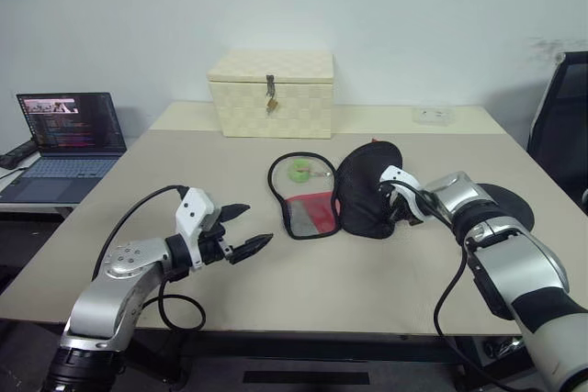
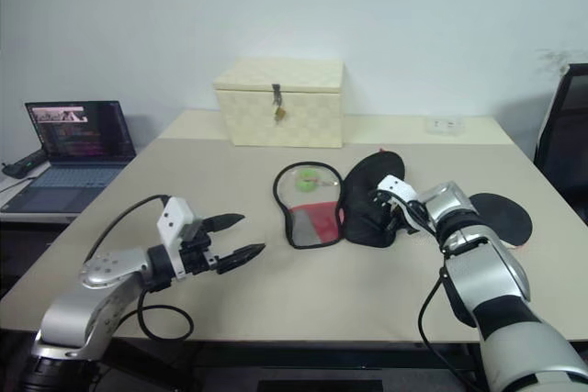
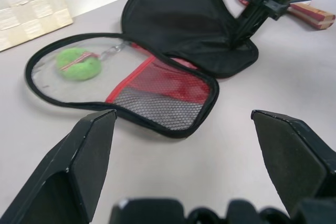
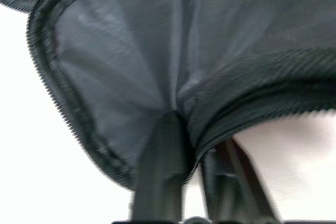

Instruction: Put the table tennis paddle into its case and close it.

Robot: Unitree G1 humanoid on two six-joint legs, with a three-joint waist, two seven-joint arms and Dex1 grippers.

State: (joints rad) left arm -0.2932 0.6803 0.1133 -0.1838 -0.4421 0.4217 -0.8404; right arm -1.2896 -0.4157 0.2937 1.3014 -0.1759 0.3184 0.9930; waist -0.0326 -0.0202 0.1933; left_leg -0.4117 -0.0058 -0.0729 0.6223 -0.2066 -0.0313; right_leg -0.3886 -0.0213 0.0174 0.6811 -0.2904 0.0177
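The case (image 1: 310, 213) lies unzipped in the middle of the table, its mesh and red half flat with the green ball tag (image 1: 300, 170) on it. Its black half (image 1: 363, 185) stands up, tilted, with my right gripper (image 1: 395, 208) shut on the zip edge; in the right wrist view the fabric rim runs between the fingers (image 4: 163, 161). The table tennis paddle (image 1: 514, 207) lies flat behind my right forearm, its wooden handle (image 3: 315, 15) showing in the left wrist view. My left gripper (image 1: 258, 225) hovers open and empty to the left of the case, pointing at it.
A cream woven latched box (image 1: 272, 94) stands at the back of the table. A laptop (image 1: 69, 140) sits on a lower side table at the left. A black chair (image 1: 565, 117) stands at the right. A small clear item (image 1: 432, 116) lies at the back right.
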